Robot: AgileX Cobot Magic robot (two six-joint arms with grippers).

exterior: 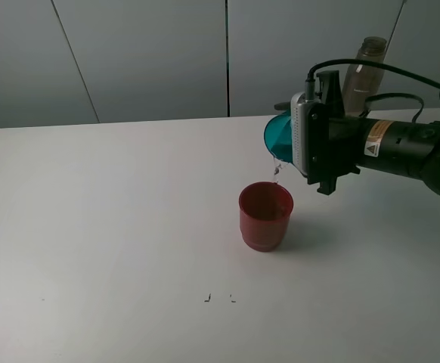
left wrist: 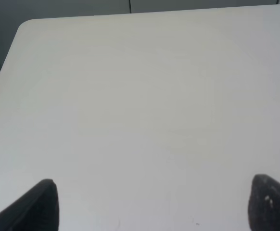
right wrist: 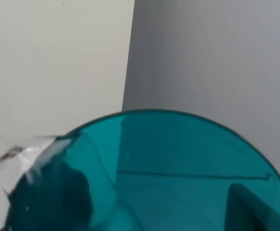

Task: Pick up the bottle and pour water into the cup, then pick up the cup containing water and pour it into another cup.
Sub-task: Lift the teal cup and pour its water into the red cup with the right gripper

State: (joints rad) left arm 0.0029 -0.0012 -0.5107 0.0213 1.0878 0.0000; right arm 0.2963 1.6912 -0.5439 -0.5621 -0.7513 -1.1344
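Here, over a white table (exterior: 114,227), the right gripper (exterior: 305,144) grasps a teal-blue cup (exterior: 278,136), its jaws clenched on the tumbler and the cup tipped onto its side with the open mouth facing left. A thin stream of water (exterior: 276,172) falls from the lower lip of the cup toward the red cup (exterior: 265,216), which stands upright on the table just below and slightly nearer the camera. The black right arm reaches in from the right edge, with a yellow warning label on its forearm. The smoky grey-brown bottle (exterior: 365,68) stands upright at the far right of the table, behind the arm and well apart from the red cup. In the right wrist view the teal cup (right wrist: 154,178) fills the lower frame, rim toward the camera, with water spilling at one edge. The left gripper (left wrist: 152,204) hangs released, its two dark fingertips (left wrist: 39,204) set wide apart above the bare table (left wrist: 140,96), holding nothing. Two small dark marks (exterior: 218,297) sit on the near table surface.
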